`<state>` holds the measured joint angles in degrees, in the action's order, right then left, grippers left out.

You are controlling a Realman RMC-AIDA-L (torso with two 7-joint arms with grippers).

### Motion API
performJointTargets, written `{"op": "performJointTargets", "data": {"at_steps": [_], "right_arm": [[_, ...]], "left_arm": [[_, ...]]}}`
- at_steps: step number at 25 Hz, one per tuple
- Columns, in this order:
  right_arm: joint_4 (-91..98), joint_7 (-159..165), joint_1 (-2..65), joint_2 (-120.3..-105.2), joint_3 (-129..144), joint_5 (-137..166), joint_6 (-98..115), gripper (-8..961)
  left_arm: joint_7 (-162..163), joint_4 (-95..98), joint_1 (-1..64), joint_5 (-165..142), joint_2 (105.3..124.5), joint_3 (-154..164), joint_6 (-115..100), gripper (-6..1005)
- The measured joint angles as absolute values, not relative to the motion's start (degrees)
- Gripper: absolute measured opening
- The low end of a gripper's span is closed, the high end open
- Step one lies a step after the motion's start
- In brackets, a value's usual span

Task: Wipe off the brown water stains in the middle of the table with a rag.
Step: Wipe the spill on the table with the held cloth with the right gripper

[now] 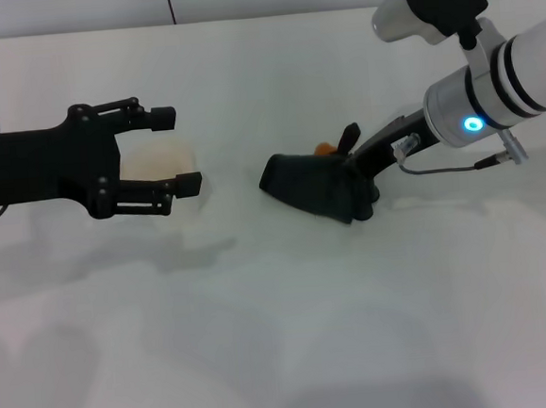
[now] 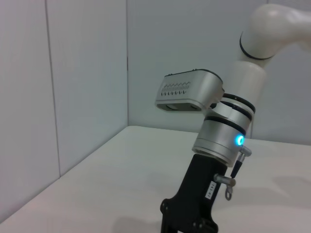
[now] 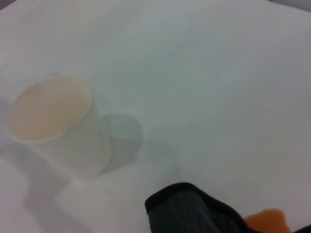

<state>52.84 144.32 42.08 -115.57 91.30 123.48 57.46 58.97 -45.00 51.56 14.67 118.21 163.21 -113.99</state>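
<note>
The black rag (image 1: 311, 187) lies bunched on the white table (image 1: 293, 335) at the middle right. My right gripper (image 1: 355, 164) is shut on the rag's right end and holds it down on the table. A bit of the orange-brown water stain (image 1: 324, 148) shows just behind the rag, the remainder hidden under it. The right wrist view shows the rag (image 3: 192, 211) with the stain (image 3: 268, 221) beside it. My left gripper (image 1: 176, 151) hovers open at the left, away from the rag.
A whitish translucent cup (image 1: 159, 163) with a pale orange inside stands between the left gripper's open fingers in the head view. It also shows in the right wrist view (image 3: 51, 121), with no fingers touching it. The left wrist view shows my right arm (image 2: 223, 136).
</note>
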Motion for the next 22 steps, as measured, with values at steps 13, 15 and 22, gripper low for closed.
{"op": "performJointTargets", "data": {"at_steps": [13,15,22], "right_arm": [[51.2,144.3,41.7,-115.58,91.1,123.5,53.1,46],[51.2,144.3,41.7,-115.58,91.1,123.5,52.7,46],[51.1,144.3,41.7,-115.41,90.4,123.5,50.9,46]], "left_arm": [[59.0,-45.0,51.3,14.7,118.25,163.2,-114.0,888],[59.0,-45.0,51.2,14.7,118.27,163.2,-114.0,888],[59.0,-45.0,51.1,14.7,118.37,163.2,-114.0,887]]}}
